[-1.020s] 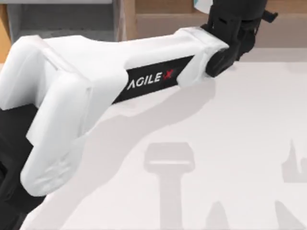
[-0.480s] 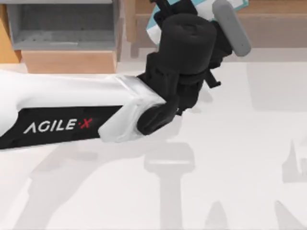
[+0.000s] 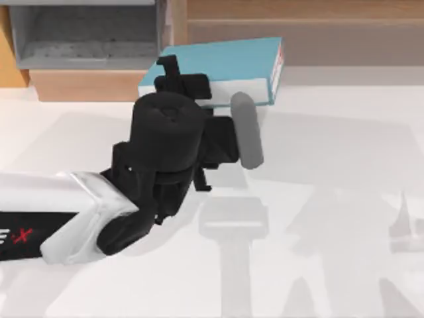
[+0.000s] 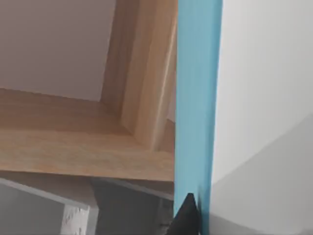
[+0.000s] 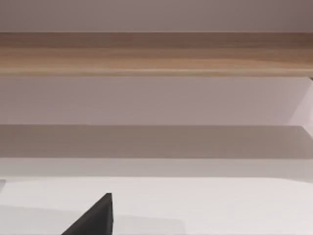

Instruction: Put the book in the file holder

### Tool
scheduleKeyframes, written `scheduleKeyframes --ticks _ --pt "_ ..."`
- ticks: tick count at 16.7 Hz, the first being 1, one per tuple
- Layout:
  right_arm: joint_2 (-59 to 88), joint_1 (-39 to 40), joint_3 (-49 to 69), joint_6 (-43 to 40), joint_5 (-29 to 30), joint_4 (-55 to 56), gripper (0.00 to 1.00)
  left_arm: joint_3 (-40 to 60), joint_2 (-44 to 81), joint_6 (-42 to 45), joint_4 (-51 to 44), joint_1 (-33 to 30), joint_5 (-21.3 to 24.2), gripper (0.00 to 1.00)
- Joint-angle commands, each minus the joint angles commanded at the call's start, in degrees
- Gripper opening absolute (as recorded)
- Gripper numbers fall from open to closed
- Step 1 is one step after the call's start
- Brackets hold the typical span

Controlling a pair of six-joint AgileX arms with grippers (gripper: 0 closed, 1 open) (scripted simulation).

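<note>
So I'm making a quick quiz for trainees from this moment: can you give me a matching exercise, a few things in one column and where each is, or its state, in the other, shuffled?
Things:
1. book
2. file holder
3. left gripper
4. long wooden shelf

Places or states:
A. back left corner of the table, open front, nothing inside
B. runs along the back, right of the grey box
C. teal cover, held off the table near the back
D. shut on the book's left end

Pairs: 1-C, 2-A, 3-D, 4-B
</note>
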Motion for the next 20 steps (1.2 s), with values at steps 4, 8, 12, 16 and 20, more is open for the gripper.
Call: scheduleKeyframes --ticks 4,8,12,16,20 --pt "0.00 0.00 0.00 0.00 0.00 0.00 1.00 -6.56 -2.92 6.80 2.33 7.83 4.23 0.00" --pt "0.00 0.00 0.00 0.00 0.00 0.00 1.00 -8.91 -3.03 12.78 4.91 19.22 8.17 0.00" --pt "0.00 0.00 0.00 0.00 0.00 0.00 1.00 -5.33 1.39 17.61 7.81 28.23 13.08 0.00" --pt "0.00 0.00 0.00 0.00 0.00 0.00 1.00 -1.35 6.75 19.77 9.12 31.53 17.02 0.00" --pt "0.00 0.00 0.00 0.00 0.00 0.00 1.00 -1.11 7.16 19.88 9.17 31.67 17.29 0.00"
